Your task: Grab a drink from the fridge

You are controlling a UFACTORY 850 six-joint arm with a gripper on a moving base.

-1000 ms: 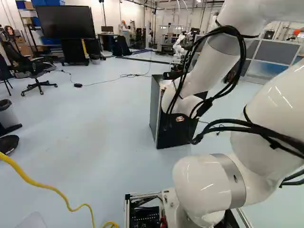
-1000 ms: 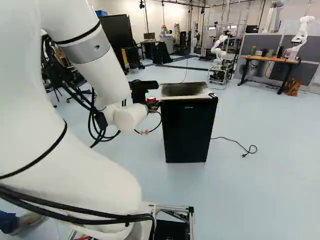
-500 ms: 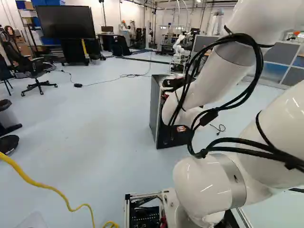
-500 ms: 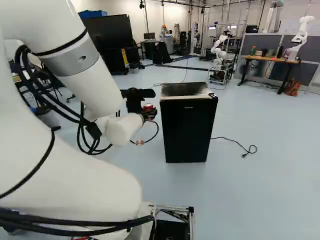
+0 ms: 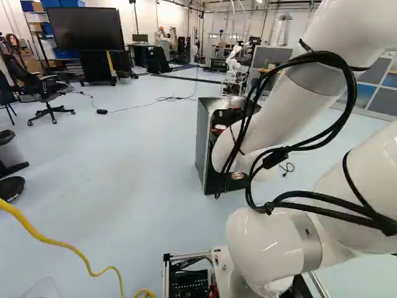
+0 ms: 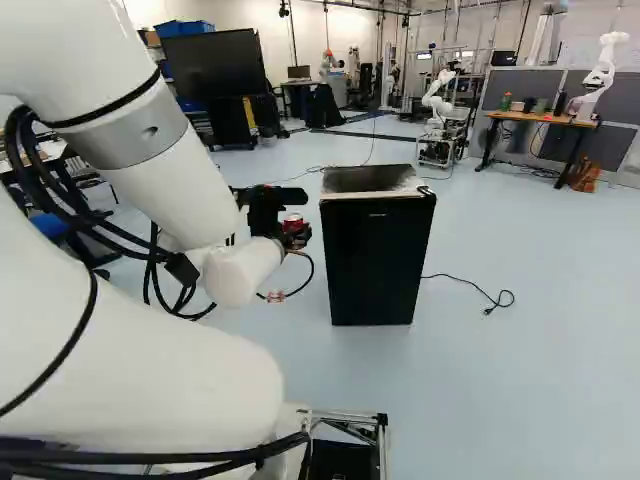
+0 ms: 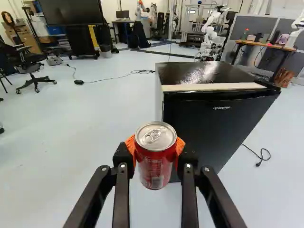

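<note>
Danger from here: could have lost the can to a slackening grip or a jerky swing, or clipped the fridge by turning too close. Had the can upright in the tool, squeezed from both sides, near the fridge. Compared with the earlier frame, had drawn it back, farther from the fridge.

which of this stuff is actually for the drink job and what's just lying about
Part of the job:
- red can, held upright between the orange pads
- gripper, shut on it
- black fridge, door closed

Just around:
- yellow cable at the left of the left base view
- office chair
- big screen
- wooden-topped desk by the grey partitions
</note>
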